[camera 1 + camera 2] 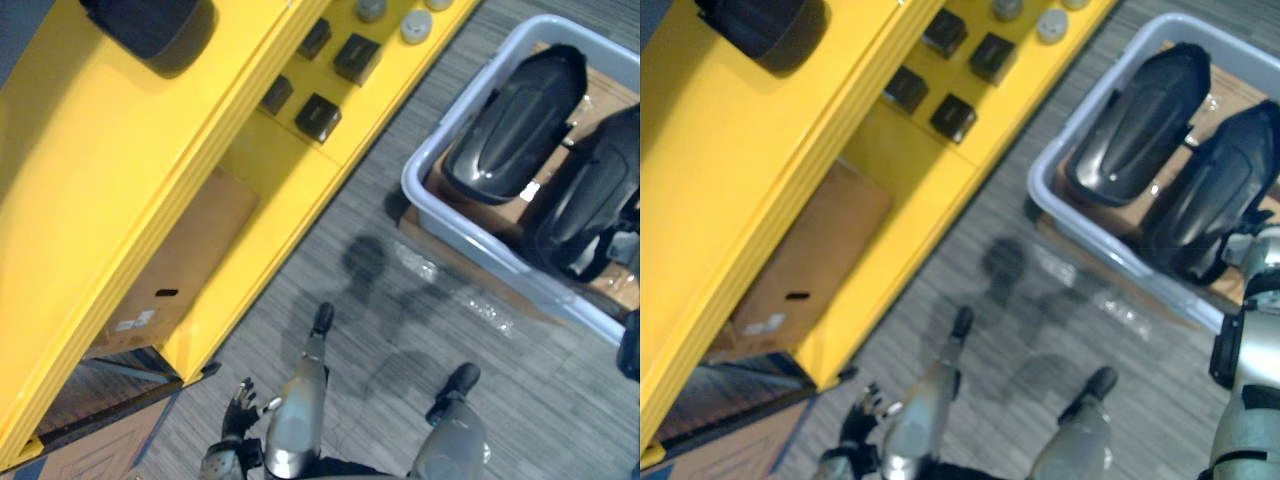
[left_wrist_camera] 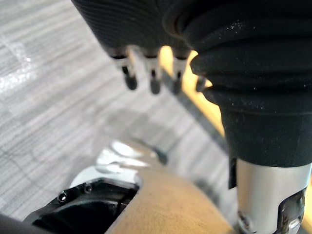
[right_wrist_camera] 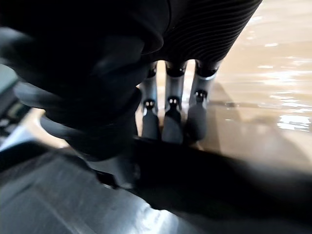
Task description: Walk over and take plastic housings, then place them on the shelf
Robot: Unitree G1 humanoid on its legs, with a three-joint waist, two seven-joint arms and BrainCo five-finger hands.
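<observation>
Two black plastic housings lie side by side on cardboard in a grey bin [image 1: 478, 247] on the floor: one on the left [image 1: 515, 125], one on the right [image 1: 590, 195]. My right arm reaches into the bin by the right housing. In the right wrist view my right hand [image 3: 168, 105] is mostly closed, its straight fingers touching the dark edge of that housing [image 3: 195, 180]. A third black housing [image 1: 150, 25] rests on top of the yellow shelf [image 1: 110, 170]. My left hand [image 1: 238, 410] hangs low beside the shelf, open and holding nothing.
The yellow shelf runs along the left. Its middle level holds small black boxes [image 1: 318, 117] and grey round caps [image 1: 416, 25]. A cardboard box [image 1: 170, 265] sits on its lower level. Grey carpet [image 1: 400, 300] lies between shelf and bin.
</observation>
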